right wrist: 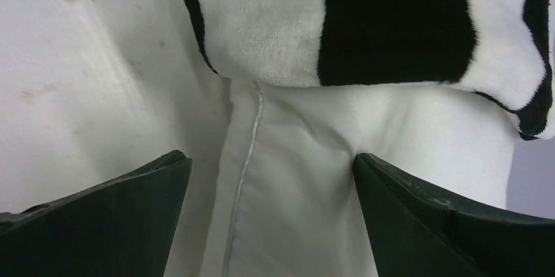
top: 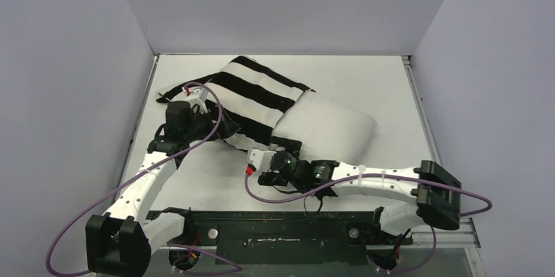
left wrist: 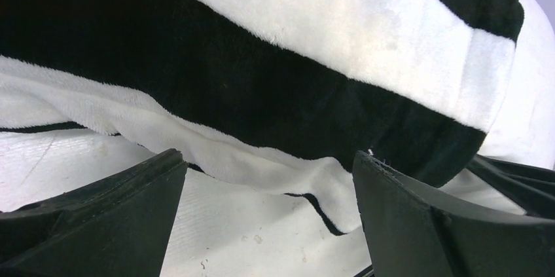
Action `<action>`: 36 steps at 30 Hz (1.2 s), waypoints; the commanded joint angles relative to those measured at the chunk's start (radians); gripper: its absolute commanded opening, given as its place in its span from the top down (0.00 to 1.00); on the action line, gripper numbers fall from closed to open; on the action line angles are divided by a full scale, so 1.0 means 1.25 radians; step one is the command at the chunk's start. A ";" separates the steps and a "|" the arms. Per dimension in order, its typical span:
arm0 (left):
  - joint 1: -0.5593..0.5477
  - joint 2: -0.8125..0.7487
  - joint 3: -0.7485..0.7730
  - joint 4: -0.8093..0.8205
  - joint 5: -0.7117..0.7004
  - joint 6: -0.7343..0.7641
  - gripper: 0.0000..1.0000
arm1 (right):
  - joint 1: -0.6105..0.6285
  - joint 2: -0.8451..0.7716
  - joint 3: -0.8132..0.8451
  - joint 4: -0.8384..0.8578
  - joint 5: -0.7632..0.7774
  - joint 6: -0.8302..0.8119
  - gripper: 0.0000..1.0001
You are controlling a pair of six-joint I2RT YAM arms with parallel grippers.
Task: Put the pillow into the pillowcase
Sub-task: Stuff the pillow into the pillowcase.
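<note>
The black-and-white striped pillowcase (top: pixel 252 90) lies at the back middle of the table, pulled over the left part of the off-white pillow (top: pixel 334 126), whose right end sticks out bare. My left gripper (top: pixel 221 128) is open at the pillowcase's near left side. In the left wrist view the left gripper (left wrist: pixel 268 156) has the loose hem of the pillowcase (left wrist: pixel 262 87) just beyond its fingertips and bare table under it. My right gripper (top: pixel 263 158) is open at the pillow's near corner. In the right wrist view the right gripper (right wrist: pixel 269 156) straddles the seamed edge of the pillow (right wrist: pixel 294 185), below the rim of the pillowcase (right wrist: pixel 393 28).
Grey walls (top: pixel 72 93) enclose the white table (top: pixel 216 179) on the left, back and right. A black rail (top: pixel 281 231) with the arm bases runs along the near edge. Purple cables (top: pixel 118 192) loop beside both arms.
</note>
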 commanded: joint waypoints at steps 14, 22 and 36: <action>0.038 -0.084 0.001 0.004 -0.001 0.004 0.03 | -0.005 0.199 -0.030 0.337 0.326 -0.214 1.00; 0.037 -0.122 0.147 -0.082 -0.028 0.044 0.12 | -0.006 0.040 0.152 0.173 0.160 0.027 1.00; -0.013 -0.101 0.373 -0.223 -0.033 0.093 0.35 | -0.350 -0.138 0.166 0.060 -0.368 0.487 1.00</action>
